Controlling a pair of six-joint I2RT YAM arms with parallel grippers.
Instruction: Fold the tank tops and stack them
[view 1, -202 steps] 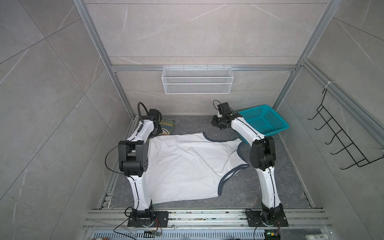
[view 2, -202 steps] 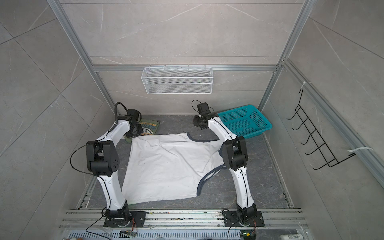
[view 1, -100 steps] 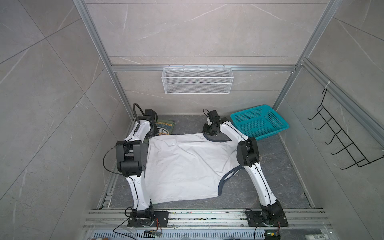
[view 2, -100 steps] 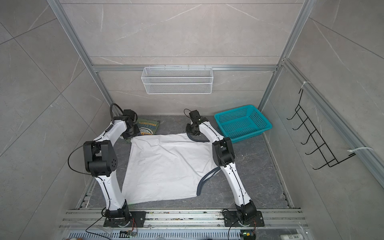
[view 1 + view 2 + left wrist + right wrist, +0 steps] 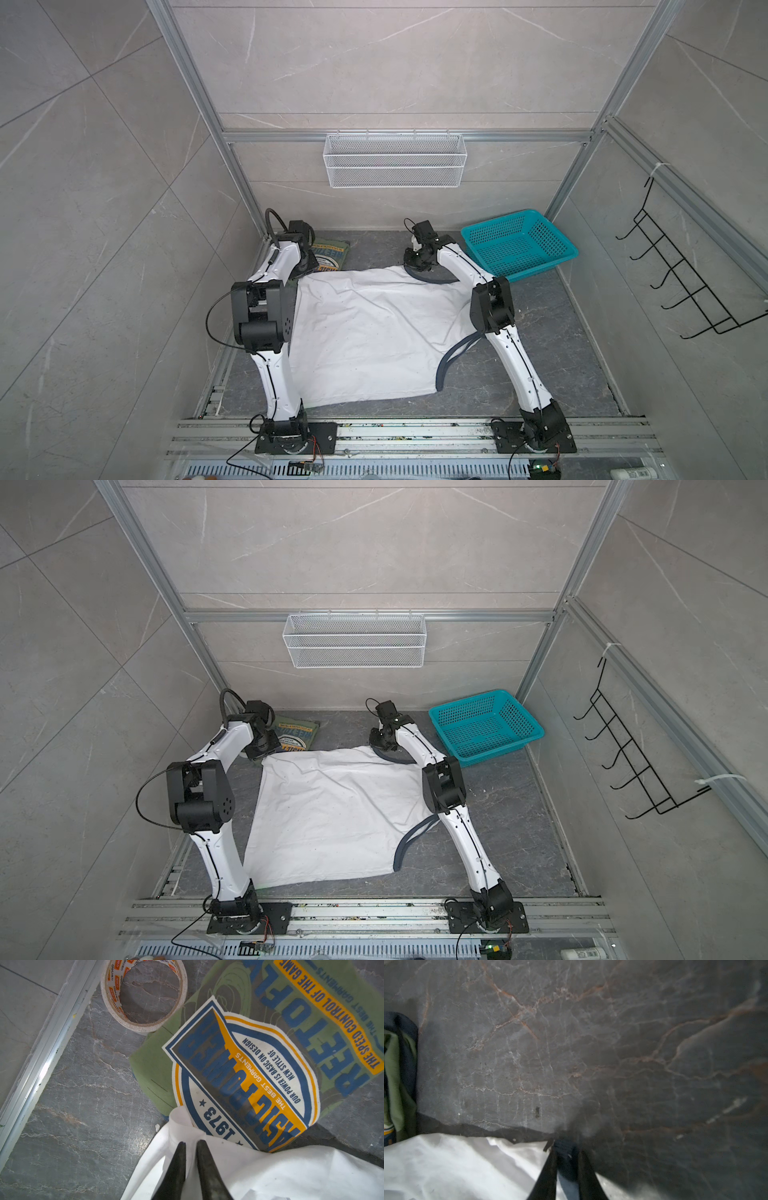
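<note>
The white tank top (image 5: pixel 374 332) (image 5: pixel 332 812) lies spread flat, plain side up, with dark trim loops on its right edge. The olive green tank top (image 5: pixel 330 253) (image 5: pixel 295 733) lies folded at the far left, its navy-yellow print up. My left gripper (image 5: pixel 304 269) (image 5: pixel 262 751) (image 5: pixel 191 1142) is shut on the white top's far left corner (image 5: pixel 270 1172), right at the green top (image 5: pixel 155 1064). My right gripper (image 5: pixel 415 266) (image 5: pixel 380 744) (image 5: pixel 566 1147) is closing on the dark trim (image 5: pixel 566 1159) at the white top's far right corner (image 5: pixel 446 1163).
A teal plastic basket (image 5: pixel 559 253) (image 5: pixel 525 733) stands at the far right, close to the right arm. A tape roll (image 5: pixel 115 1012) lies beside the green top by the left wall rail. A white wire shelf (image 5: pixel 395 166) and a black hook rack (image 5: pixel 685 282) hang on the walls.
My right gripper has moved left from beside the basket down onto the white top's far right trim and is closing on it. The left gripper has stayed at the far left corner.
</note>
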